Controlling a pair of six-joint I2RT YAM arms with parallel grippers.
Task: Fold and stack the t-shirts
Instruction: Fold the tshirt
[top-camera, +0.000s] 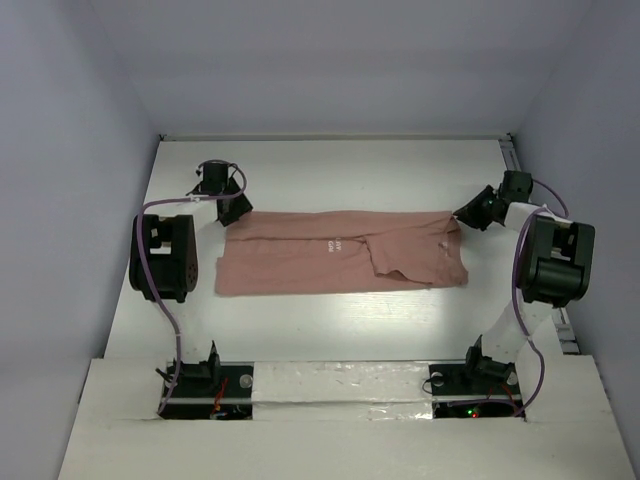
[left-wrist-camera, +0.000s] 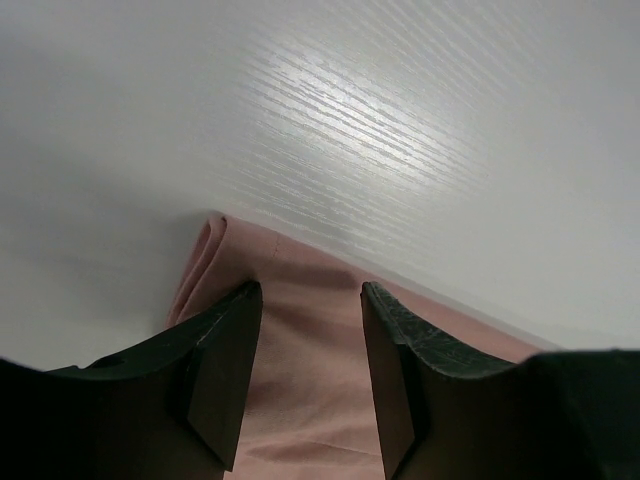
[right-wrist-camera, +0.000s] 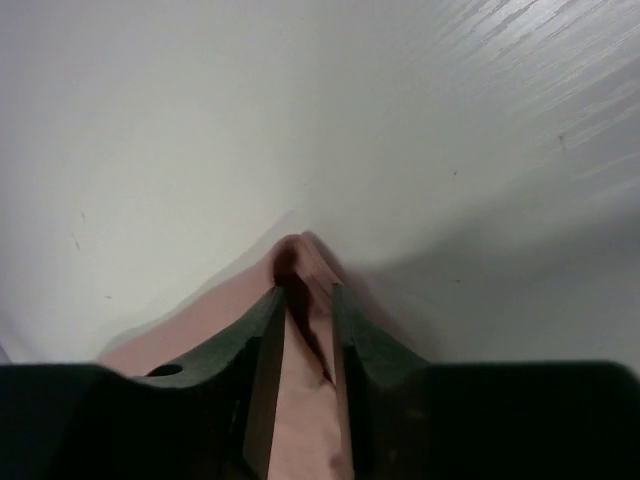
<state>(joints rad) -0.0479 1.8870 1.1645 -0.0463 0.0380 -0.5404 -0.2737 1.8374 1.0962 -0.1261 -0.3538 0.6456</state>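
One pink t-shirt (top-camera: 300, 265); left jaws released, right jaws clenched on its corner.

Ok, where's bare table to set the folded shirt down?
Widest free patch: the table strip between the shirt and the arm bases. A second bare band runs between the shirt and the back wall. Crowded at the shirt's far corners, where the left gripper and right gripper sit.

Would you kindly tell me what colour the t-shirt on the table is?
The t-shirt is dusty pink; clearest in the top external view.
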